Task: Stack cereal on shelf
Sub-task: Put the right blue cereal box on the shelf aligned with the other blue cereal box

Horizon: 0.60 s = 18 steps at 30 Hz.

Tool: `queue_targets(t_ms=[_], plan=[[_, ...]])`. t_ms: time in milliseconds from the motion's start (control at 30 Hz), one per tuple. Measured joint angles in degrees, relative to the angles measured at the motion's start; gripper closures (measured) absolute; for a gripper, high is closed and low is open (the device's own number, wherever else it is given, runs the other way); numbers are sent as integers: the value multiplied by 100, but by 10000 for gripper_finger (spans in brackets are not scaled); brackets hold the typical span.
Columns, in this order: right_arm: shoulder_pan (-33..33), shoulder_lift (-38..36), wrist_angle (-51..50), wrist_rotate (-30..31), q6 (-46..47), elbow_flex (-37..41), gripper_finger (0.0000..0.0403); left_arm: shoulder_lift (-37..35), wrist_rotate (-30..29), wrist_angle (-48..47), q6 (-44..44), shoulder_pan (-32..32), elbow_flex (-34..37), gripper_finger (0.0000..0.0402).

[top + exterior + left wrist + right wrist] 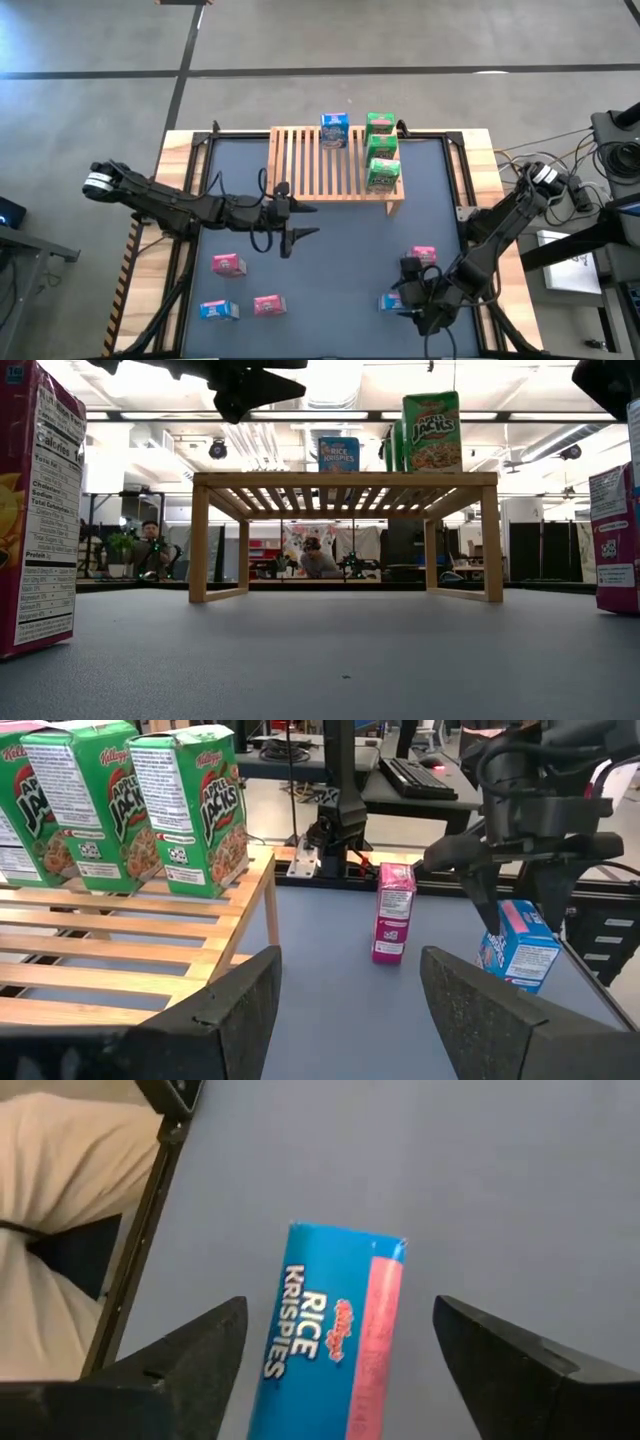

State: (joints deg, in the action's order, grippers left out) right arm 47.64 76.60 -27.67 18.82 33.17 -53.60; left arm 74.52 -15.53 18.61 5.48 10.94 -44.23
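The shelf [320,165] stands at the table's far side and carries one blue cereal box [334,131] and three green ones [383,150], all upright on its slats. My left gripper [300,222] hovers open and empty by the shelf's near left corner. At the near right, my right gripper [340,1315] is open and slants down over an upright blue cereal box [330,1340]. Its fingers stand on either side of the box top with gaps showing. A pink box [424,256] stands just beyond it.
Two pink boxes [229,264] [269,305] and a blue one [219,311] stand on the table at the near left. The table's black frame [140,1250] runs close to the right gripper. People sit in the room beyond the table [318,560].
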Motion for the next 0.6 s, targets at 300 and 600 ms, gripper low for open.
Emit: queue_targets(t_ms=[300, 600], plan=[[-2, 22, -193, -76, 24, 2, 202, 0, 0, 13, 2, 2, 0, 178], [-24, -132, -252, -68, -328, -123, 237, 0, 0, 35, 2, 13, 0, 178]])
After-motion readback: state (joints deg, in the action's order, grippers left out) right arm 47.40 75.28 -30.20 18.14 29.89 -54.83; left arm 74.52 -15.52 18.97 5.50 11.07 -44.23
